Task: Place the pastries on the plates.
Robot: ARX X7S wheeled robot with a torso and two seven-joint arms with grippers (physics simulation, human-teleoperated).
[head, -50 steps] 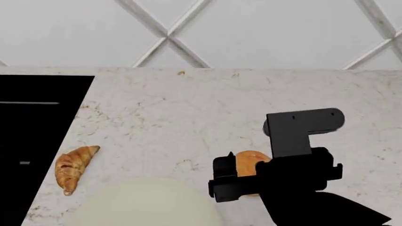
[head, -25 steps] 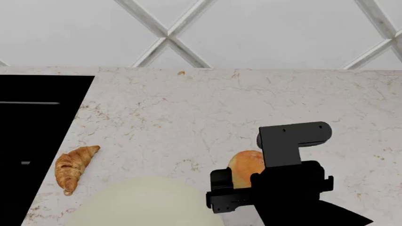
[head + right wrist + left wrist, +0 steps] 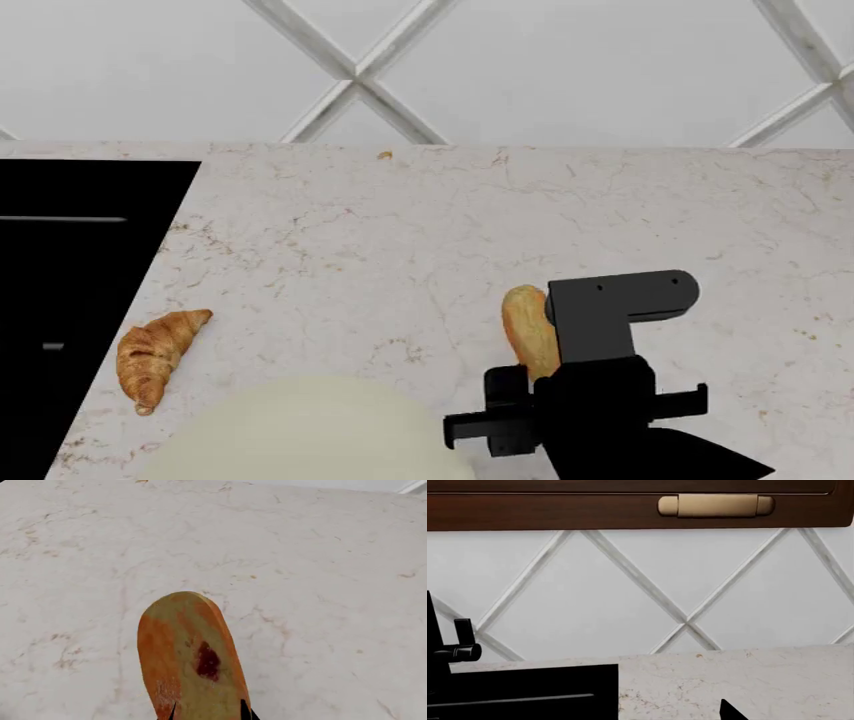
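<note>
My right gripper (image 3: 531,388) is shut on the round tan bun (image 3: 530,328), which now stands edge-on above the marble counter. In the right wrist view the bun (image 3: 190,655) fills the lower middle, its orange glaze facing the camera, and two dark fingertips (image 3: 245,713) pinch its near end. The golden-brown croissant (image 3: 154,355) lies on the counter at the far left, beside the black cooktop. Part of the pale cream plate (image 3: 307,430) shows at the bottom edge, left of the gripper. Of my left gripper only a dark sliver (image 3: 730,713) shows.
A black cooktop (image 3: 67,300) takes up the left of the counter, also seen as the black cooktop (image 3: 520,690) from the left wrist. A white diamond-tiled wall (image 3: 427,70) backs the counter. A dark wood cabinet with a brass handle (image 3: 715,505) hangs above.
The bun has turned from lying flat to standing on edge in my right gripper. The gripper has rotated and shifted slightly left and toward the front. The croissant and plate have not moved.
</note>
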